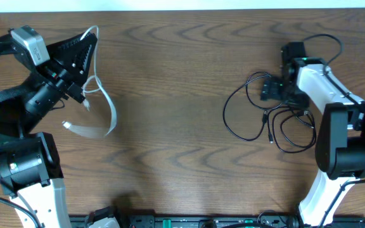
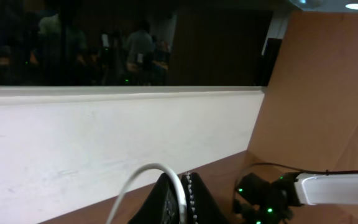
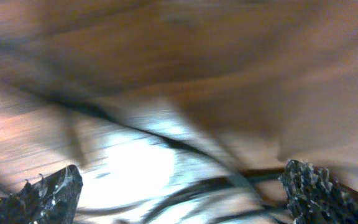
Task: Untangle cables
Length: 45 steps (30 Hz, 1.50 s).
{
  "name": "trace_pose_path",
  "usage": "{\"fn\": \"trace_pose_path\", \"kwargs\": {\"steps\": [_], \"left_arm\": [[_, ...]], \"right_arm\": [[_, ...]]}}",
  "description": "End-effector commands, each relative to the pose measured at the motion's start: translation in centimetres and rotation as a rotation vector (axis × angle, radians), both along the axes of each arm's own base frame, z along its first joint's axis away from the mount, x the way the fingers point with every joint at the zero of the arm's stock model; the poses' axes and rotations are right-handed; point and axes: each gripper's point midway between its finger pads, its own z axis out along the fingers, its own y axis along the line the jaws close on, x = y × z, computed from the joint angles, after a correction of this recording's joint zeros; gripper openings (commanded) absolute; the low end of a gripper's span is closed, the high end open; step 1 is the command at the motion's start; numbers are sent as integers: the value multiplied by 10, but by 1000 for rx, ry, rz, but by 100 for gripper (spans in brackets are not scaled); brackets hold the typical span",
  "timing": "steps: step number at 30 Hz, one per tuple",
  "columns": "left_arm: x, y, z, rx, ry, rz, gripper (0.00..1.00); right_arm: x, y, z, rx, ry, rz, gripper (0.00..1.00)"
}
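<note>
Nearest, the white cord [image 1: 109, 114] bends back above the wood-grain table [image 1: 170, 95], its flat end pointing left. Its long run heads away toward the far side, up to the left gripper [image 2: 182, 202], which is clamped on it. At the right the black cords [image 1: 239, 123] lie in loose loops spreading left to right, one straight end pointing near. The right gripper [image 1: 272, 88] is over them, jaws spread wide. Beyond the far edge are a white ledge [image 2: 104, 130] and dark glass [image 2: 104, 43].
</note>
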Motion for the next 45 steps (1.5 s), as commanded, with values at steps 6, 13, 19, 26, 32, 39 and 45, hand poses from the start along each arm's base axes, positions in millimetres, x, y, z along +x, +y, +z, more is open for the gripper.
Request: {"fn": "trace_pose_path", "kwargs": {"steps": [6,13,19,26,32,39,45], "left_arm": [[-10,-6,14,-2,-16,-43,8],[-15,-11,13,5,-12,-79,7],[-16,-13,13,0,-3,-91,8],[-21,-18,10,10,3,-134,8],[-17,-19,4,-5,37,-147,8],[1,-17,-17,-63,157,-218,8],[9,-25,-37,-88,246,-337,8]], "right_arm": [[4,119,4,277,-72,306,99],[-2,182,11,349,-123,446,99],[-3,170,4,208,-117,404,99],[0,182,36,300,-199,613,99],[-19,218,117,494,-403,969,99],[-54,238,212,640,-664,1222,99],[-83,248,262,757,-813,1367,99]]}}
